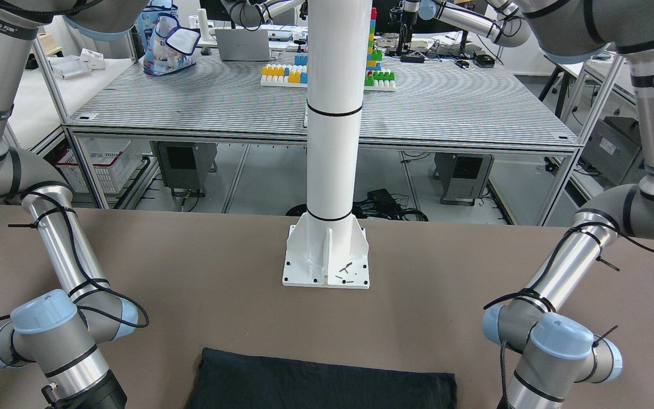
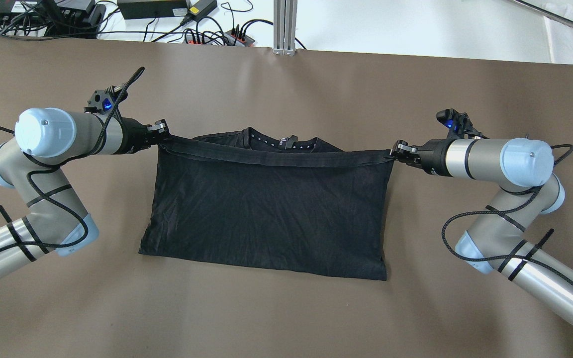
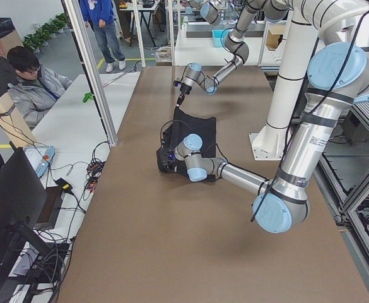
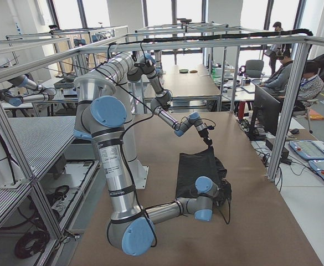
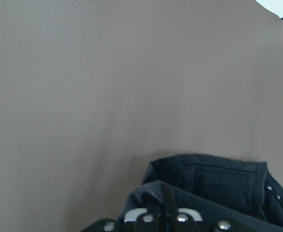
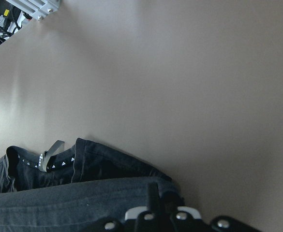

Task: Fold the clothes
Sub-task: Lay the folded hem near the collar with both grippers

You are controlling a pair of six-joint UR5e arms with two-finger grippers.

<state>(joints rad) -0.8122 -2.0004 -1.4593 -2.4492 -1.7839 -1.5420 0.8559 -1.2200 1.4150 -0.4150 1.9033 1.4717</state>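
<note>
A black garment [image 2: 266,214] lies on the brown bench [image 2: 286,318] straight out from the white pillar [image 1: 332,113]. It is well apart from the pillar's base plate [image 1: 326,258], with bare bench between them, and it is wider than the plate.

The side of the garment nearest the pillar rests flat and lightly creased. The side farthest from the pillar is a hemmed edge raised off the bench and pulled into a taut, nearly straight line. Beyond that line, farther from the pillar, the collar [image 2: 266,139] shows a white dotted trim and a small label [image 2: 290,141].

The left tool [image 2: 163,133] is out from the pillar on the robot's left and is clamped on the left corner of the raised hem. The right tool [image 2: 395,151] is on the pillar's other side and is clamped on the right corner. Both point inward toward each other along the hem. Each wrist view shows dark cloth bunched right at its tool's fingers, with bare bench beyond.

The left arm [image 2: 43,164] and the right arm [image 2: 505,169] reach out from the pillar's side of the bench and bend inward at the wrists, clear of the cloth.
</note>
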